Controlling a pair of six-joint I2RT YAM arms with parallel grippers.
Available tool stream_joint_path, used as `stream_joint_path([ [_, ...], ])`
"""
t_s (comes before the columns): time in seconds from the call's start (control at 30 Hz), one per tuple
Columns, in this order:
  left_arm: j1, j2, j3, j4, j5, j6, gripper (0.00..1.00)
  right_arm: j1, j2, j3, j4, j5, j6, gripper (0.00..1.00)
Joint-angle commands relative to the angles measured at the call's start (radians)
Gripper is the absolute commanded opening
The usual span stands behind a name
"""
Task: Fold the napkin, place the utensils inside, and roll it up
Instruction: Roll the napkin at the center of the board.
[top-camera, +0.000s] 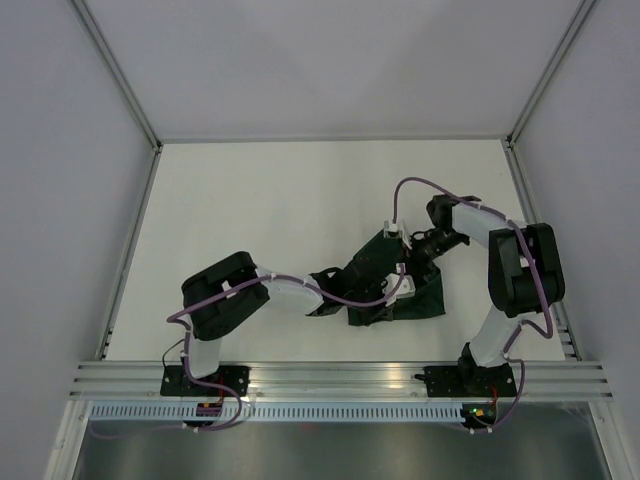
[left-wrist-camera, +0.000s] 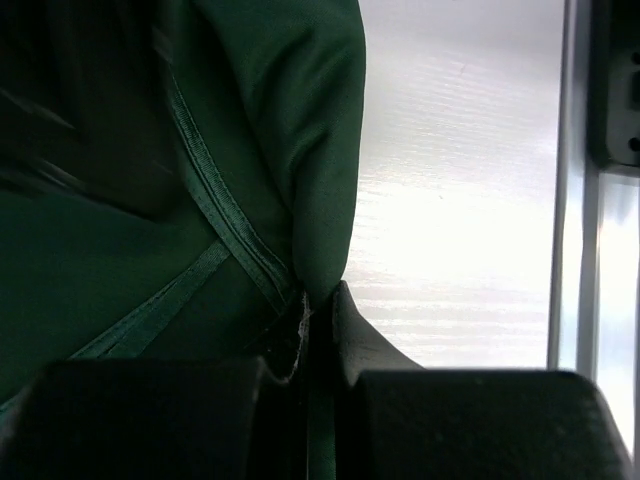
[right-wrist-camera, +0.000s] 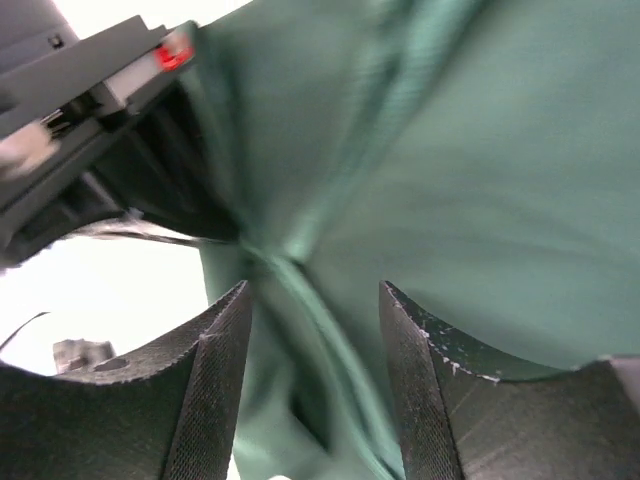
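Observation:
The dark green napkin lies crumpled and bunched in the middle of the table, partly lifted. My left gripper is shut on a fold of the napkin; cloth runs down between its closed jaws. My right gripper is open above the napkin's far edge, with green cloth blurred between and behind its spread fingers. The left gripper's body shows at the upper left of the right wrist view. The orange utensils are not visible in any view.
The white table has a metal rail along its near edge and grey walls on three sides. Purple cables loop over both arms. The rail also shows at the right of the left wrist view.

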Motion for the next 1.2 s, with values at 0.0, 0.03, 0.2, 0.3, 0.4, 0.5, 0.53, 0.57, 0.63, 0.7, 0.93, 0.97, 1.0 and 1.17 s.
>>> stream_joint_path([
  [0.0, 0.041, 0.064, -0.009, -0.121, 0.167, -0.110, 0.02, -0.072, -0.068, 0.068, 0.073, -0.046, 0.037, 0.60],
  [0.03, 0.050, 0.067, -0.006, -0.120, 0.175, -0.137, 0.02, -0.090, -0.078, 0.074, 0.064, -0.052, 0.033, 0.60],
  [0.2, 0.127, 0.097, 0.036, -0.170, 0.281, -0.234, 0.02, -0.196, -0.174, 0.064, 0.031, -0.066, -0.010, 0.60],
  [0.3, 0.154, 0.131, 0.098, -0.233, 0.318, -0.269, 0.02, -0.214, -0.291, -0.036, 0.102, -0.039, -0.003, 0.60],
  [0.4, 0.179, 0.182, 0.177, -0.331, 0.369, -0.312, 0.02, -0.210, -0.415, -0.148, 0.169, -0.017, -0.007, 0.62],
  [0.5, 0.204, 0.226, 0.230, -0.371, 0.421, -0.363, 0.02, -0.185, -0.509, -0.229, 0.179, 0.006, -0.035, 0.63],
  [0.53, 0.213, 0.235, 0.252, -0.384, 0.436, -0.378, 0.02, -0.178, -0.532, -0.252, 0.198, 0.016, -0.035, 0.63],
  [0.57, 0.220, 0.255, 0.261, -0.390, 0.460, -0.394, 0.02, -0.166, -0.579, -0.297, 0.214, 0.024, -0.033, 0.64],
  [0.63, 0.242, 0.271, 0.279, -0.391, 0.491, -0.432, 0.02, -0.126, -0.628, -0.347, 0.286, 0.049, -0.001, 0.65],
  [0.7, 0.254, 0.286, 0.289, -0.399, 0.514, -0.449, 0.02, -0.064, -0.693, -0.418, 0.335, 0.099, 0.033, 0.66],
  [0.93, 0.270, 0.331, 0.329, -0.430, 0.545, -0.477, 0.02, 0.207, -0.793, -0.573, 0.551, 0.272, 0.171, 0.69],
  [0.97, 0.271, 0.335, 0.332, -0.430, 0.551, -0.477, 0.02, 0.227, -0.790, -0.596, 0.571, 0.291, 0.177, 0.69],
  [1.0, 0.273, 0.338, 0.336, -0.434, 0.557, -0.480, 0.02, 0.242, -0.788, -0.607, 0.591, 0.321, 0.181, 0.70],
  [1.17, 0.271, 0.360, 0.347, -0.440, 0.563, -0.478, 0.02, 0.319, -0.751, -0.645, 0.670, 0.368, 0.204, 0.70],
])
